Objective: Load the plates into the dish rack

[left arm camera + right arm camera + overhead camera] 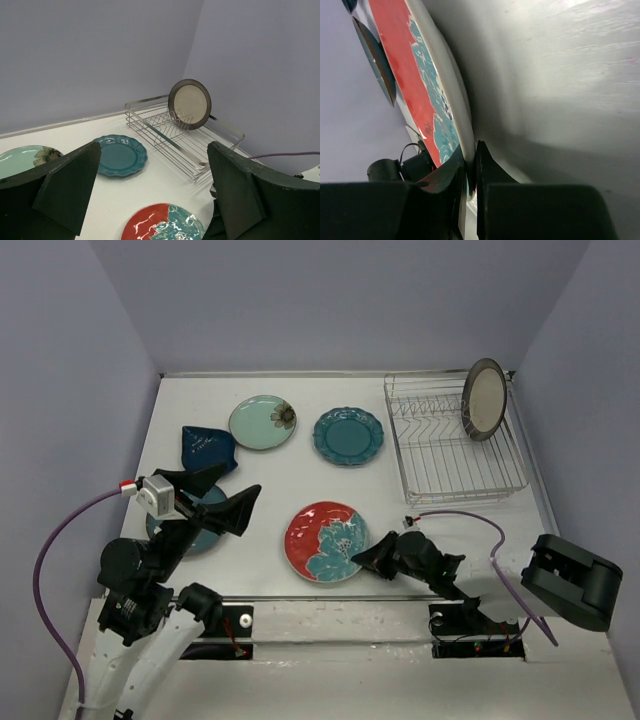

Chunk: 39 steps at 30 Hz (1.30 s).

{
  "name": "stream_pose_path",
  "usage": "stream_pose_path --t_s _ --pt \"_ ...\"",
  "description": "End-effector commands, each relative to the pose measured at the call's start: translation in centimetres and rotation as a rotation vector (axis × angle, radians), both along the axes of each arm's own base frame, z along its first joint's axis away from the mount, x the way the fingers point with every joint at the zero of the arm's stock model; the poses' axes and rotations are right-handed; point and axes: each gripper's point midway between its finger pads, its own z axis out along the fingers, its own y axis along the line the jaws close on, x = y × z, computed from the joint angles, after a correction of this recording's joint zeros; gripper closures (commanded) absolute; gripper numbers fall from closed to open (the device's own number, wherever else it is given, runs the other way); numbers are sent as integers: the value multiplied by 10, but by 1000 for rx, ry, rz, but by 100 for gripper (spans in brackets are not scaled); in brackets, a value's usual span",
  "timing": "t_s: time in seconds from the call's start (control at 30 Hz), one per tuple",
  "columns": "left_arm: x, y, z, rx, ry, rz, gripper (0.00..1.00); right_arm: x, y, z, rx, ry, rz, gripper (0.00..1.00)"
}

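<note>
While the right gripper (366, 558) pinches the rim of the red plate (322, 540), four other plates (348, 435) sit on the table (300, 475), a sixth, cream plate (484, 398) stands in the one rack (450, 455), and the left gripper (238, 490) gapes wide.

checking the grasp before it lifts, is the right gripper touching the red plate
Touching. The right wrist view shows the right gripper with its jaws pinched on the rim of the red plate, one on each face, no gap.

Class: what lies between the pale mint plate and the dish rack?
The scalloped teal plate, lying flat; the top view shows it.
</note>
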Motion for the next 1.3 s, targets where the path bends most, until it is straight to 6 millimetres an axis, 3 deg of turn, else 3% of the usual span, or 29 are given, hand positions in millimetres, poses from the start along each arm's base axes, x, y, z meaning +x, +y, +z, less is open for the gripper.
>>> stream_pose_path --t_s 0.0,0.03,0.07,0.13,0.23,0.27,0.3,0.33,0.43,0.6,0.67,0.7,0.77,0.8,0.9,0.93,1.07,1.27 --pt "-3 0 16 -18 -50 -8 1 15 -12 6 -202 -125 13 93" --pt "-3 0 16 -19 -52 -7 1 15 -17 8 -268 -139 35 93" --pt "-3 0 16 -19 -53 -7 1 32 -5 53 -223 -239 11 93" --pt "-3 1 17 -20 -54 -4 1 49 -3 109 -255 -387 15 93" --pt "-3 1 17 -20 -54 -2 1 70 -20 157 -401 -560 -14 93" --pt "-4 0 17 -20 -54 -9 1 87 -29 195 -464 -651 -66 93" --pt "-3 0 16 -18 -52 -10 1 93 -32 214 -488 -698 -83 93" --pt "-3 0 16 -18 -53 -12 1 105 -37 256 -485 -763 -138 93" --pt "-3 -1 16 -17 -52 -13 1 132 -67 304 -638 -870 -237 93" --pt "-4 0 16 -19 -57 -11 1 190 -144 388 -877 -972 -447 93" --pt "-5 0 17 -19 -60 -13 1 204 -166 403 -964 -978 -503 93" --pt "-6 1 18 -21 -63 -13 1 213 -186 410 -1028 -980 -534 93" --pt "-7 0 18 -22 -64 -16 1 230 -204 426 -1093 -984 -576 93" --pt "-7 0 18 -22 -65 -19 1 238 -225 432 -1149 -973 -610 93" --pt "-9 -1 19 -24 -66 -26 1 262 -246 445 -1235 -977 -634 93" --pt "-9 -1 19 -25 -67 -27 1 267 -261 444 -1318 -955 -632 93" --pt "-11 -2 19 -24 -68 -36 1 295 -289 451 -1452 -935 -640 93" --pt "-13 -2 20 -25 -71 -41 1 325 -305 437 -1579 -891 -565 93"
